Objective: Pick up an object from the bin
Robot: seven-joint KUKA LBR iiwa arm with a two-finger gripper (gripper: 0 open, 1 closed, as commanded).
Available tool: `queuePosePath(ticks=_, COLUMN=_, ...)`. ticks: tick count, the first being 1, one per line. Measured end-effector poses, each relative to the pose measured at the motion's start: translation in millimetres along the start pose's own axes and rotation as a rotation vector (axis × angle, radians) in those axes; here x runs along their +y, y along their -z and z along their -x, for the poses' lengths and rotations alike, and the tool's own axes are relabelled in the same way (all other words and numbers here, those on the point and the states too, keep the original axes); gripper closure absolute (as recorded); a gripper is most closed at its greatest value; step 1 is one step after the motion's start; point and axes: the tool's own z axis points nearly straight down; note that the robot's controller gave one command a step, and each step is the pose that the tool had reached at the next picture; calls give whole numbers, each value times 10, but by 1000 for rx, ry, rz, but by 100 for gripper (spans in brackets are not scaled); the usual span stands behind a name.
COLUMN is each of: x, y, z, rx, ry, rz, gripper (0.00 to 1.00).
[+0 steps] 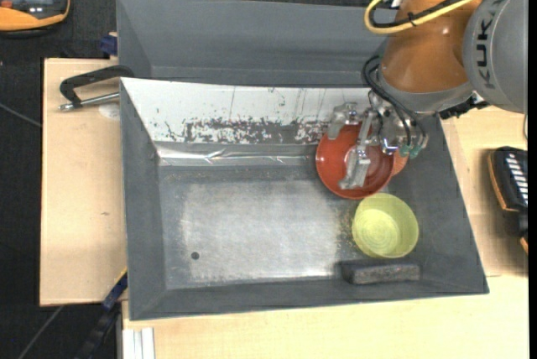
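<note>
Gripper (367, 149) hangs low at the right rear of the grey bin (252, 236), directly over a red bowl (334, 169) and covering much of it. Whether it is released or clenched I cannot tell. Just in front of the bowl sits a yellow cup (384, 226). Beyond that, a dark grey block (379, 272) lies along the front wall.

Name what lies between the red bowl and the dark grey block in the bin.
In the camera view, a yellow-green cup lies between the red bowl and the dark grey block, close to both.
</note>
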Motion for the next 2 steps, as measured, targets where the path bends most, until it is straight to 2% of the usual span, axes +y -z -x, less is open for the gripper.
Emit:
queuePosePath(ticks=1, x=-590, y=-447, z=-99, rx=2, ry=-207, rz=0, gripper=0)
queuePosePath(ticks=2, x=-326, y=-854, z=-63, rx=4, ry=-353, rz=3, gripper=0)
